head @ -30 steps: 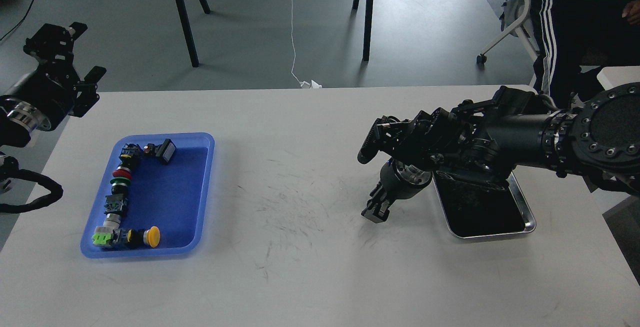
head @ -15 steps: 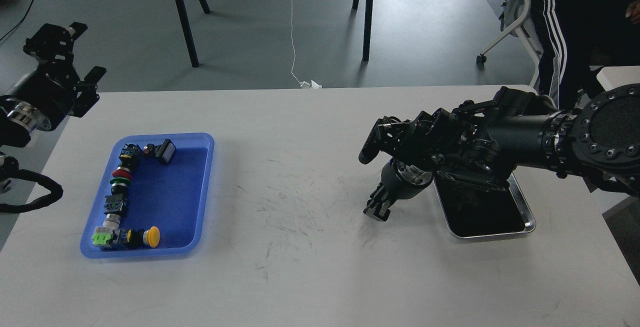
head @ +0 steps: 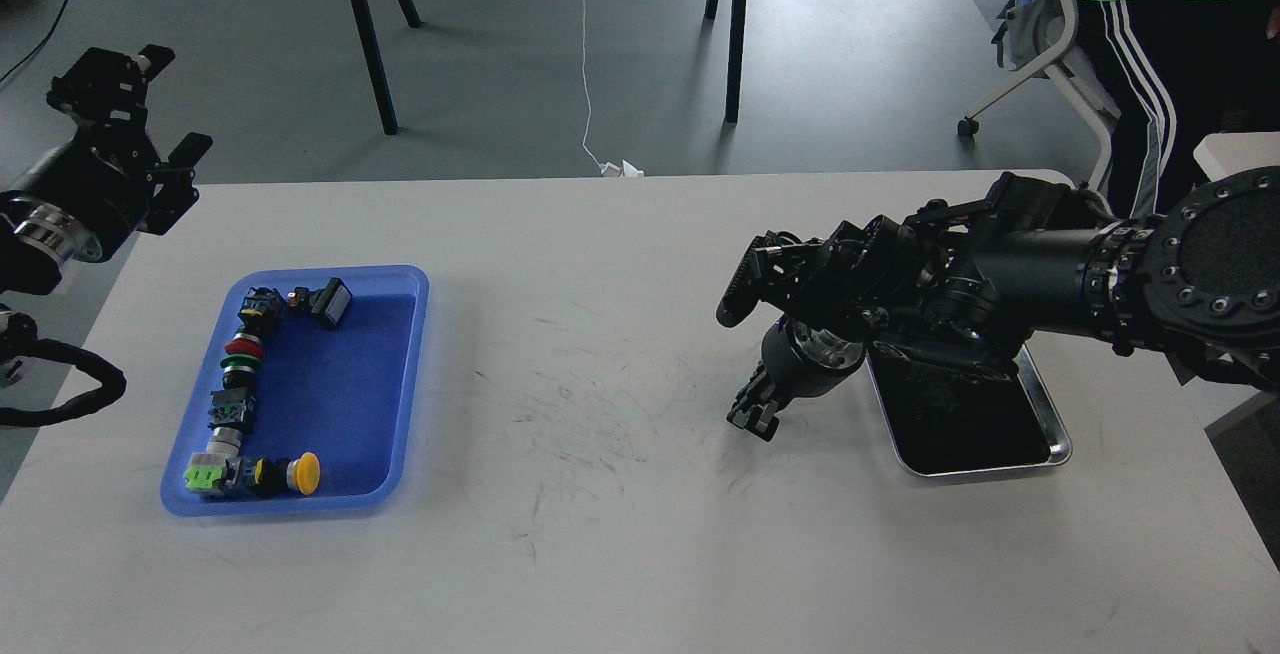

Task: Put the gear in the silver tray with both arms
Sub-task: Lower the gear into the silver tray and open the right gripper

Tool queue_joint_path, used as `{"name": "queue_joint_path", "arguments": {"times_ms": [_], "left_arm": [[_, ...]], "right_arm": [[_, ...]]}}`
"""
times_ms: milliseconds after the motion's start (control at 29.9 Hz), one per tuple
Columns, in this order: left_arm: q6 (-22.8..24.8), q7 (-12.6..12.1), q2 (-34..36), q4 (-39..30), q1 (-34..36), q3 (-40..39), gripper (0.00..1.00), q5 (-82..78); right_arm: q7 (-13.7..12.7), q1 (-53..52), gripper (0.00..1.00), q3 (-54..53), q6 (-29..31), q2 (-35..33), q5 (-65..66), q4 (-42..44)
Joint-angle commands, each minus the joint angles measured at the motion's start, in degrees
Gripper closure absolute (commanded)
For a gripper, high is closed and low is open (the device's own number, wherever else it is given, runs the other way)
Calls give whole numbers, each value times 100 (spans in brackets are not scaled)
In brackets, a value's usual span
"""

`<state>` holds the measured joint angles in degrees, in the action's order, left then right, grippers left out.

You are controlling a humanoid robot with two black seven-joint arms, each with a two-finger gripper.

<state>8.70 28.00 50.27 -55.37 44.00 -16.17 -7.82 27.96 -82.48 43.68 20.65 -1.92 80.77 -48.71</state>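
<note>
R arm (head: 1000, 279) overhangs silver tray (head: 1050, 454); blue tray (head: 400, 384) far left.

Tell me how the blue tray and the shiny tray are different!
The blue tray is plastic-looking and bigger; the silver tray is shiny metal with a dark bottom, and smaller. The blue tray holds a row of colorful push buttons along its left side; the silver tray's visible part holds nothing. The blue tray sits in the open, while the right arm hangs over the silver tray. Both are rectangular with rounded corners.

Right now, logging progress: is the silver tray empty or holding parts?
Cannot tell fully: the silver tray's visible dark bottom is bare, but the right arm hides its far end.
</note>
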Motion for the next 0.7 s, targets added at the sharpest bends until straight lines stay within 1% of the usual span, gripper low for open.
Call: {"name": "queue_joint_path", "arguments": {"times_ms": [0,134,301,535,669], "left_arm": [[-9,0,0,0,3,0,2,0],[-44,0,0,0,3,0,2,-9],[-44,0,0,0,-5,0,2,-9],[-44,0,-53,0,-111,0,2,-9],[-44,0,-53,0,-111,0,2,-9]], "right_arm": [[4,-48,98,0,9,-10,0,-7],[4,-171,99,0,1,-124,-8,-16],[4,-426,99,-9,27,-572,-52,-42],[4,-444,99,-9,36,-1415,-26,-60],[4,-260,99,-9,18,-1908,-8,-16]]}}
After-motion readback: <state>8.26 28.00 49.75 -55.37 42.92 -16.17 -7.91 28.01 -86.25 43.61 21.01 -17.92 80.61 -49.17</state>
